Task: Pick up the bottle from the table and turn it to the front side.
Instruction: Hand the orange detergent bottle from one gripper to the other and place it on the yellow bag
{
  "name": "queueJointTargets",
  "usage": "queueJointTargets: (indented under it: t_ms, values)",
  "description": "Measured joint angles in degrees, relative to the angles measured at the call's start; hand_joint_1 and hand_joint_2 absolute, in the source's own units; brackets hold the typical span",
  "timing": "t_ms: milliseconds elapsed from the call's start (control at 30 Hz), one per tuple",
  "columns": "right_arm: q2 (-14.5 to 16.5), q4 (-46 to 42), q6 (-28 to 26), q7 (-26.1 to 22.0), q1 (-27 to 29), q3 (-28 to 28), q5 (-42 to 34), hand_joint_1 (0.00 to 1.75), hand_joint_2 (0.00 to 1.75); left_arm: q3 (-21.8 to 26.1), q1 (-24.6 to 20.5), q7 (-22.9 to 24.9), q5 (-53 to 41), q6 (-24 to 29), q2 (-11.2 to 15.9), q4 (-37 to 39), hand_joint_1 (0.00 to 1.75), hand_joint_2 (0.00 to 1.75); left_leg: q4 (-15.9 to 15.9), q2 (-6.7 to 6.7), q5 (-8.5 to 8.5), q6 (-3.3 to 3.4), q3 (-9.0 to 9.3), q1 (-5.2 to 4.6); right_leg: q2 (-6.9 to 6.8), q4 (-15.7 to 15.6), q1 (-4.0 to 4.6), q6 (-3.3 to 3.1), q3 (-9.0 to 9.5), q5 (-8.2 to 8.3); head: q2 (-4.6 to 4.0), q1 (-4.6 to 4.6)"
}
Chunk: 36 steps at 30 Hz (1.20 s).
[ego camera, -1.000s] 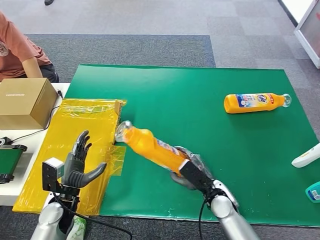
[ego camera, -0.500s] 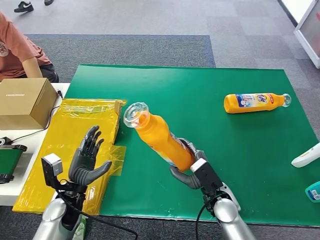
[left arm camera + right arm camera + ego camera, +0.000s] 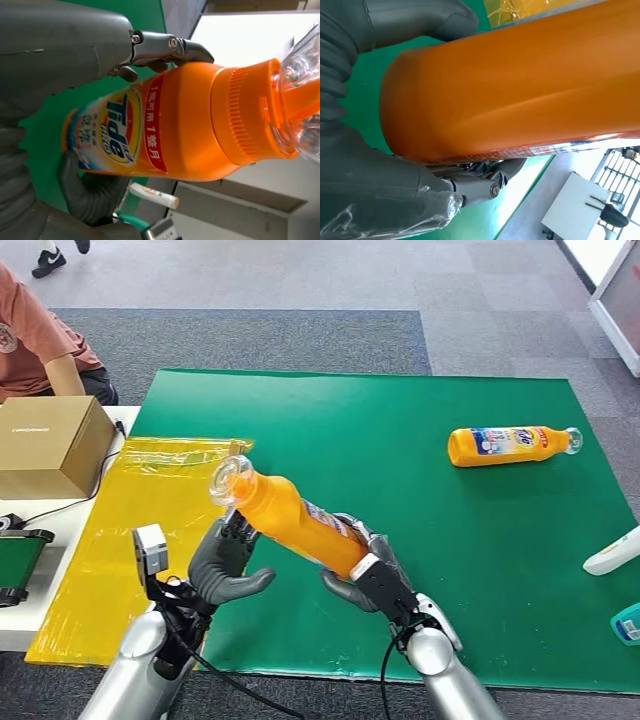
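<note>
Two hands meet on one orange plastic detergent bottle (image 3: 290, 525), held above the green table mat (image 3: 423, 490), its cap toward ten o'clock. The right hand (image 3: 367, 575) grips its base; the left hand (image 3: 223, 562), fingers apart, cups beneath the neck. Mid-turn, I judge: next, close the left hand on the bottle and let go with the right.

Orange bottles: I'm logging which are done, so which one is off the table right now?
The bottle held by the right hand, beside the left hand. The other bottle lies untouched on the green mat.
</note>
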Motion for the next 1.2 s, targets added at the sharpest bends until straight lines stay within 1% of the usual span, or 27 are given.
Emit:
queueJointTargets:
  t_ms: [33,100,167,233,367,700,833,900,933,1033,1100,1167,1200]
  values:
    - [0.01,0.03,-0.01,0.0,-0.03,0.01,0.01,1.75,1.75,-0.04,-0.05,0.01,0.01,0.0,0.0,0.01,0.0,1.75,0.0,0.0,0.0,0.0,0.0,0.0,0.0,0.0,0.0,0.0,0.0,0.0,0.0,0.0]
    - [0.69,2.26,0.32,-0.12,-0.91,1.14,0.52,1.75,1.75,-2.23,-2.22,0.41,0.05,0.02,0.66,0.2,0.0,1.75,0.0,0.0,0.0,-0.01,-0.02,0.0,0.0,0.0,0.0,0.0,-0.03,0.0,0.01,-0.02]
    - [1.62,5.19,0.84,-0.36,-1.83,2.85,1.13,1.75,1.75,-4.88,-5.03,1.03,-0.08,0.14,1.47,0.42,0.87,1.75,0.0,0.01,0.0,-0.01,-0.04,0.0,0.0,0.0,0.0,-0.01,-0.06,-0.01,0.01,-0.03]
    - [2.17,6.51,1.11,-0.72,-2.01,3.96,1.16,1.75,1.75,-5.81,-6.35,1.5,-0.77,0.77,1.7,0.46,1.75,1.75,0.0,0.01,0.0,-0.01,-0.04,0.0,0.0,0.0,0.0,-0.01,-0.07,-0.01,0.01,-0.03]
    - [2.74,7.77,1.2,-0.74,-2.11,5.37,0.27,1.75,1.75,-7.08,-7.86,1.9,-3.94,3.74,2.11,0.55,1.75,1.75,0.0,0.01,0.0,-0.01,-0.04,0.0,0.0,0.0,0.0,-0.01,-0.06,-0.01,0.01,-0.02]
    - [2.56,7.41,0.7,0.65,-1.02,5.8,-2.12,1.75,1.75,-8.15,-7.88,1.89,-12.45,13.64,2.49,0.55,1.75,1.75,0.0,0.0,-0.01,-0.01,-0.06,0.0,0.0,0.0,0.0,-0.01,-0.06,-0.01,0.01,-0.03]
    - [2.08,6.08,0.41,0.87,-0.25,5.33,-3.13,0.0,1.75,-7.86,-7.45,1.75,-15.27,17.26,2.69,0.28,1.75,1.75,0.0,0.0,-0.01,-0.01,-0.06,0.0,0.0,0.0,0.0,-0.01,-0.06,-0.01,0.01,-0.03]
    - [1.85,4.89,-0.22,1.12,0.33,4.64,-3.77,0.0,1.75,-7.46,-6.95,1.52,-20.91,22.42,2.75,-0.27,1.75,1.75,0.0,0.0,-0.01,-0.01,-0.06,0.0,0.0,0.0,0.0,-0.01,-0.06,-0.01,0.02,-0.03]
    - [1.71,4.0,-0.65,1.23,0.68,4.07,-4.15,0.0,1.75,-7.14,-6.51,1.54,-25.87,26.56,2.82,-0.63,1.75,1.75,0.0,0.01,-0.01,-0.01,-0.06,0.0,0.02,0.0,0.0,-0.01,-0.07,-0.01,0.02,-0.03]
    - [1.2,0.94,-1.72,1.39,1.72,1.83,-4.96,0.0,1.75,-5.98,-4.68,2.54,-42.93,39.77,3.5,-2.11,1.75,1.75,0.0,0.03,-0.02,-0.02,-0.06,0.0,0.04,0.0,0.0,-0.01,-0.11,-0.01,0.01,-0.04]
    - [0.91,-1.09,-2.16,1.57,2.44,0.16,-5.38,0.0,1.75,-5.24,-3.43,4.01,-54.42,47.66,3.88,-3.34,1.75,1.75,0.0,0.01,-0.02,-0.02,-0.07,0.01,-0.01,0.0,0.0,-0.02,-0.09,-0.02,0.01,-0.03]
    - [0.76,-2.84,-2.44,1.69,2.98,-1.3,-5.79,0.0,1.75,-4.65,-2.25,6.01,-65.46,53.99,4.06,-4.28,1.75,1.75,0.0,0.01,-0.02,-0.01,-0.08,0.0,0.0,0.0,0.0,-0.02,-0.09,-0.03,0.01,-0.03]
    - [0.7,-3.55,-2.54,1.72,3.18,-1.94,-5.99,0.0,1.75,-4.37,-1.72,7.06,-70.17,56.34,4.12,-4.61,1.75,1.75,0.0,0.01,-0.03,-0.01,-0.08,0.0,0.01,0.0,0.0,-0.02,-0.1,-0.03,0.01,-0.03]
